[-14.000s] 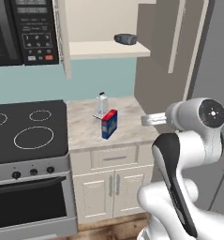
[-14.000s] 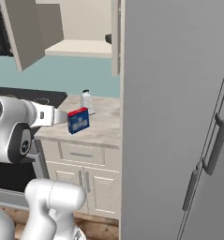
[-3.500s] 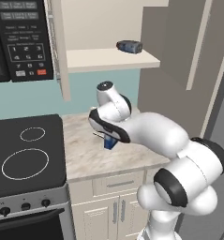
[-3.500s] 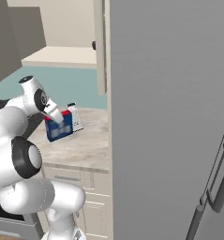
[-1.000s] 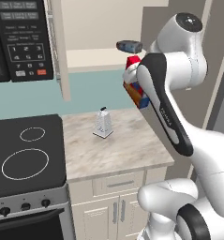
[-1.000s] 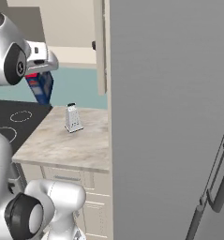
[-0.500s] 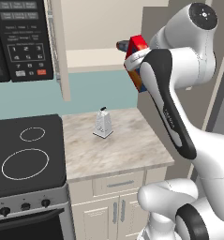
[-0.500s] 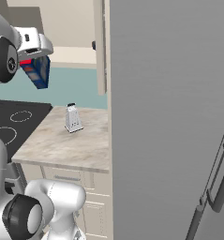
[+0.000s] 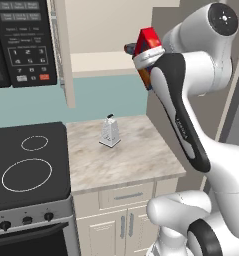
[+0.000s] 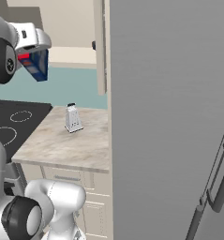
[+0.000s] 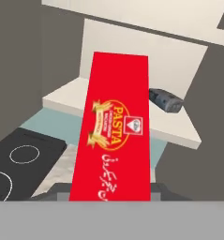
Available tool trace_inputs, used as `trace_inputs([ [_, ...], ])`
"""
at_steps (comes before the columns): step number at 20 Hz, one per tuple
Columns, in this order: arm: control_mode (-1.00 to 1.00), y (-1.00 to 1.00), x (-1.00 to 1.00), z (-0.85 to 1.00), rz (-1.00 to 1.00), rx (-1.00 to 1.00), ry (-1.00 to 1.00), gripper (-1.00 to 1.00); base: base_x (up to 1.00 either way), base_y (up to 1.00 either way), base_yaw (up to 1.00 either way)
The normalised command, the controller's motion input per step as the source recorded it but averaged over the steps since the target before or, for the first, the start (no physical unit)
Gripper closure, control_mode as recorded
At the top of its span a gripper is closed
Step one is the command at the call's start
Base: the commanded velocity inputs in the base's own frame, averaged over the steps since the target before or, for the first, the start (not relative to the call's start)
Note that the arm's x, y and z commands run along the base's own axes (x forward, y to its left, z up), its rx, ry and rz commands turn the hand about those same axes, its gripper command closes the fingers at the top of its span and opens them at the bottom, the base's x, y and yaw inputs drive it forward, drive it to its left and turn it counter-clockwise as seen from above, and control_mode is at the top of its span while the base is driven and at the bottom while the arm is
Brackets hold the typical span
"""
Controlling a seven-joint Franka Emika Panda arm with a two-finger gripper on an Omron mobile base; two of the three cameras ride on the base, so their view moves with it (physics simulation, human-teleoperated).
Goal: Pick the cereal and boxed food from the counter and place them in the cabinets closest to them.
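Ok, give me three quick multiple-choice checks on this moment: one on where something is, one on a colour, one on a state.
1. Where is the silver four-sided metal grater?
A. on the beige marbled counter
B. on the cabinet shelf
C. on the stove top

2. What colour is the face of the box with the word PASTA?
A. green
B. red
C. white

3. How is that small dark blue and red pasta box right now?
A. lying on the counter
B. standing on the shelf
C. held up in the tool at the level of the cream cabinet shelf

Answers: 1 A, the grater stands upright on the counter in both base views. 2 B, the hand view shows a red face. 3 C, the box is off the counter, gripped near the open shelf.
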Motion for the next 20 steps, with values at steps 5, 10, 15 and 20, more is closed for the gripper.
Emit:
trace_inputs([
  [5,-1.00,0.00,0.06,0.31,0.00,0.09,-0.03,1.00,0.00,0.00,0.00],
  [10,-1.00,0.00,0.00,0.06,0.00,0.06,-0.01,1.00,0.00,0.00,0.00],
  [15,-1.00,0.00,0.03,0.00,0.00,0.03,0.00,1.00,0.00,0.00,0.00],
  [20,-1.00,0.00,0.18,0.00,-0.01,0.00,0.00,1.00,0.00,0.00,0.00],
])
